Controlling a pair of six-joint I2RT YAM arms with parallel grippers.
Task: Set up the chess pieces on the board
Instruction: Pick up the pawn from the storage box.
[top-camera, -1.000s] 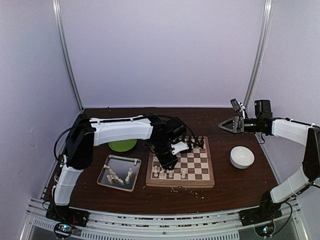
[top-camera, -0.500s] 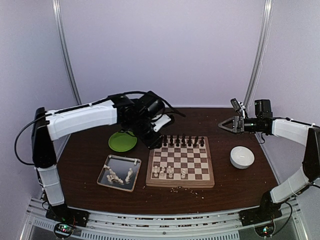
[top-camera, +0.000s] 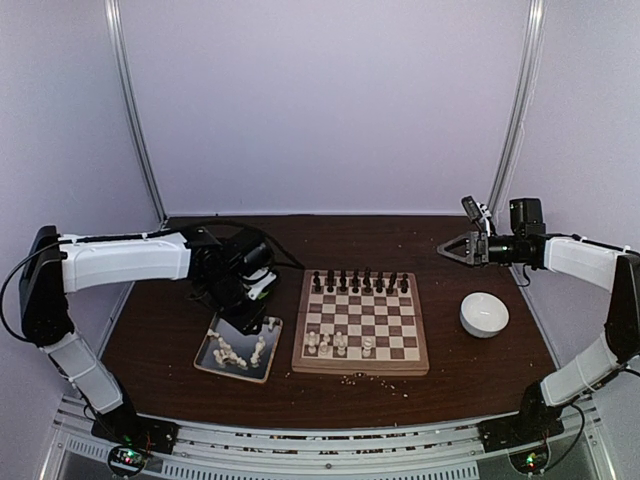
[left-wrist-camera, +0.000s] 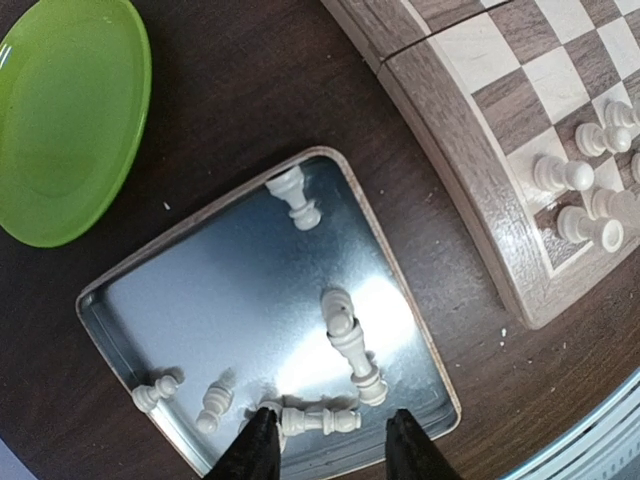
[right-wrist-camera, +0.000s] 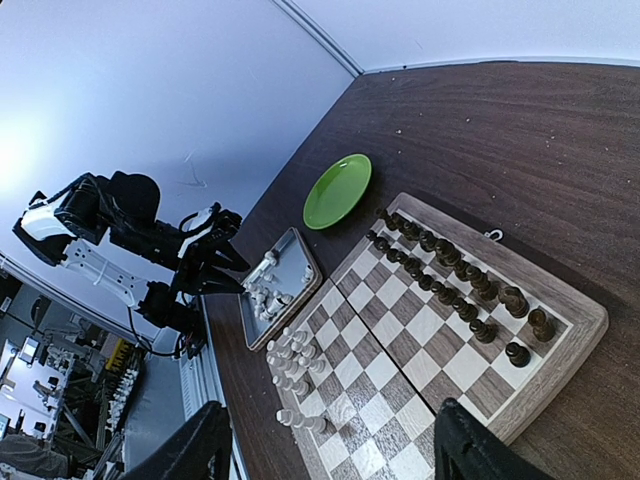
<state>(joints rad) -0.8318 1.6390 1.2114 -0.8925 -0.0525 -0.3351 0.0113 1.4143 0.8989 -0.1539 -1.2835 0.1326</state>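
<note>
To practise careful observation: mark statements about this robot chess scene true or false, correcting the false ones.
1. Cream-white pieces lie in the metal tray. True.
2. The dark pieces stand along the far edge of the board. True.
3. The right gripper holds a dark piece. False: it is open and holds nothing.
4. The white bowl sits on the left arm's side of the board. False: it sits on the right arm's side.
5. The left gripper is over the board. False: it is over the tray.
</note>
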